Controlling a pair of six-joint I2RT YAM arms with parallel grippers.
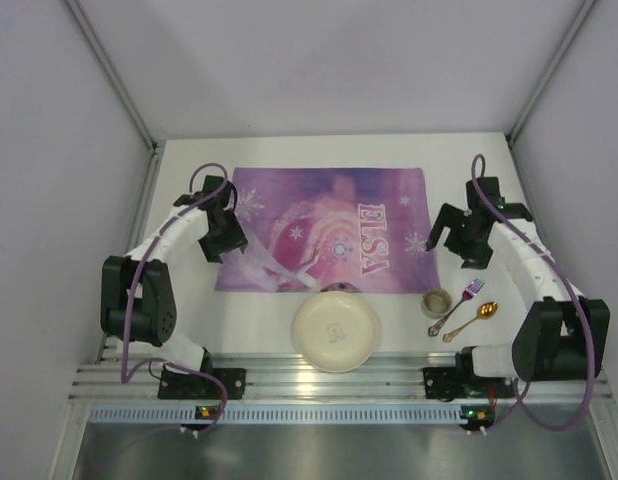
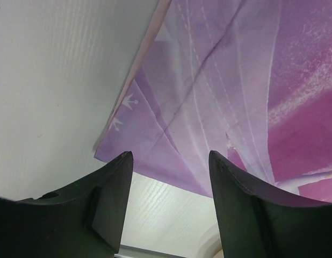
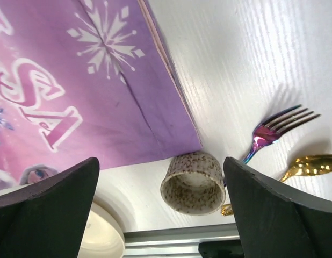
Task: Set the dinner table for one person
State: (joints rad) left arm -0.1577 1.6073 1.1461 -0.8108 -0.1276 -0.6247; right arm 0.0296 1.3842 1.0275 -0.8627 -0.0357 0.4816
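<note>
A place setting for one is seen partly assembled on the white, matte table point(image 1: 319, 150), which fills the enclosure from the ribbed metal rail point(image 1: 339, 385) at the near edge to the far wall. A purple printed cloth placemat point(image 1: 329, 230), creased along its fold lines, is laid flat at the centre, apparently as the base for the setting. A round, cream plate point(image 1: 336, 331) is placed at the mat's near edge, mostly on bare table; whether its rim overlaps the cloth cannot be told. Off the mat's near right corner, a small speckled cup point(image 1: 436, 301) of stoneware look is stood upright, with an iridescent metal fork point(image 1: 454, 308) and a gold spoon point(image 1: 469, 323) laid slantwise just beside it, close together. These pieces are judged to be staged for transfer and not yet arranged around the plate. The left hand point(image 2: 170, 161) is held above the mat's near left corner, its fingers spread and nothing gripped. The right hand point(image 3: 160, 166) is moving beyond the cup, off the mat's right edge, likewise spread wide and empty, a posture suited to a pick of the cup or cutlery.
</note>
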